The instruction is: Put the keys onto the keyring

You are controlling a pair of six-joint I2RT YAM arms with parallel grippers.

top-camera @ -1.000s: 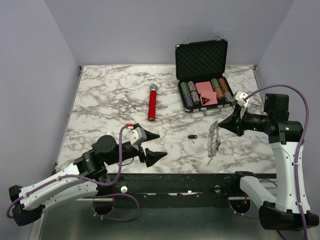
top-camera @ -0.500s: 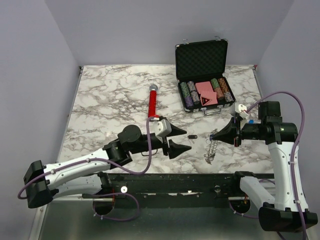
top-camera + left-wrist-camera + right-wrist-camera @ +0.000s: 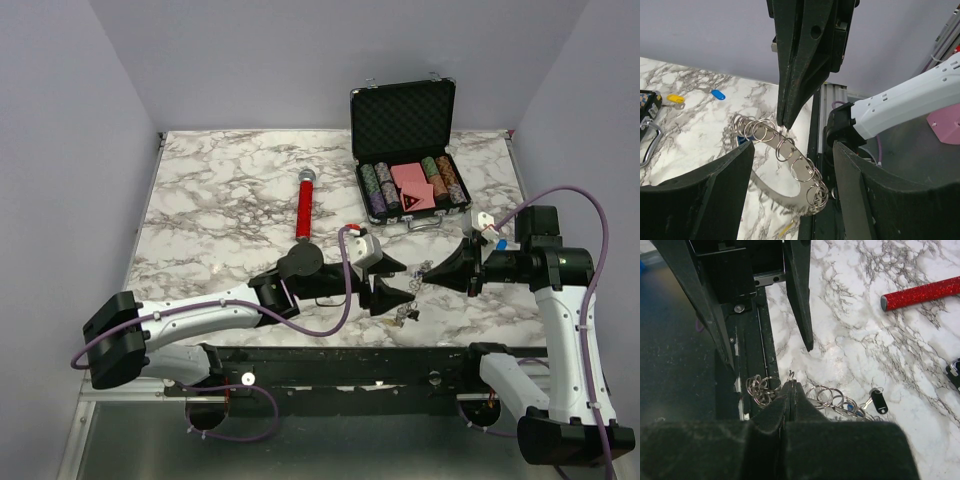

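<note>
Right pincer (image 3: 428,276), pressed shut, pinches the keyring (image 3: 799,170), which dangles between the spread left pincer (image 3: 407,282). Below them a black key (image 3: 879,401) lies on the marble worktop (image 3: 220,220). Beyond: microphone (image 3: 303,207), chip case (image 3: 405,150), lilac walls (image 3: 300,60).

Reaching long and low with the left arm (image 3: 200,312) toward the keyring (image 3: 751,129), left claw (image 3: 407,282) spread wide, one finger on each side of it. Pinching the keyring tight with the right claw (image 3: 426,277), right arm (image 3: 565,320) bent up high, just right of it.
</note>
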